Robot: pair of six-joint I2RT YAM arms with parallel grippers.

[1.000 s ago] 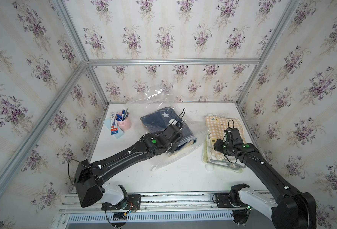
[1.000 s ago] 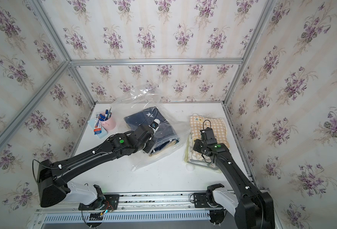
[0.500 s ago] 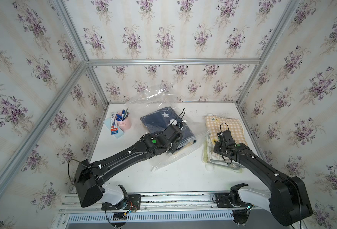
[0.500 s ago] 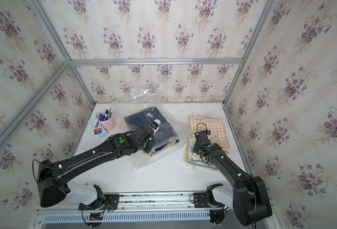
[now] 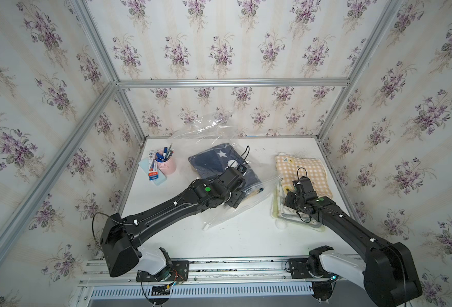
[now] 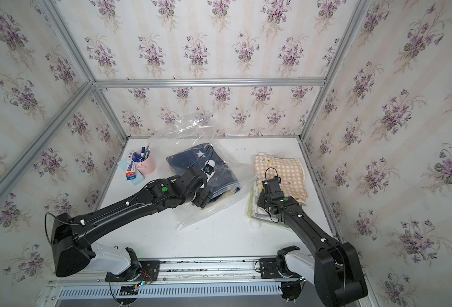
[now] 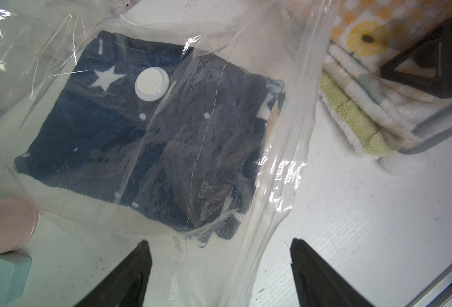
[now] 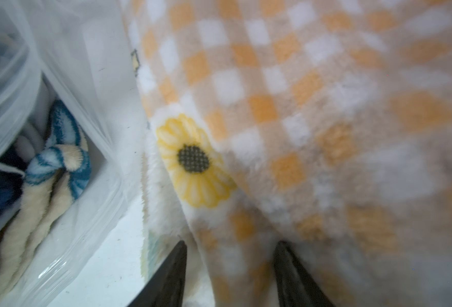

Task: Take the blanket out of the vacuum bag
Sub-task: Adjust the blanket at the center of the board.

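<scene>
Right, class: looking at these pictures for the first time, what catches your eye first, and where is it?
A dark blue starred blanket inside a clear plastic bag lies in the middle of the white table. To its right sits a folded orange checked blanket; a pink cup of pens stands far left.

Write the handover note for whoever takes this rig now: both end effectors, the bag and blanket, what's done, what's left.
Left end effector: open, over the vacuum bag, holding nothing.
Right end effector: jaws apart at the checked blanket; grip unclear.
Navy star blanket: inside the bag, mid-table.
Done: blanket not yet out.
Left: open the bag's mouth if it is sealed, then pull the blanket out.
</scene>
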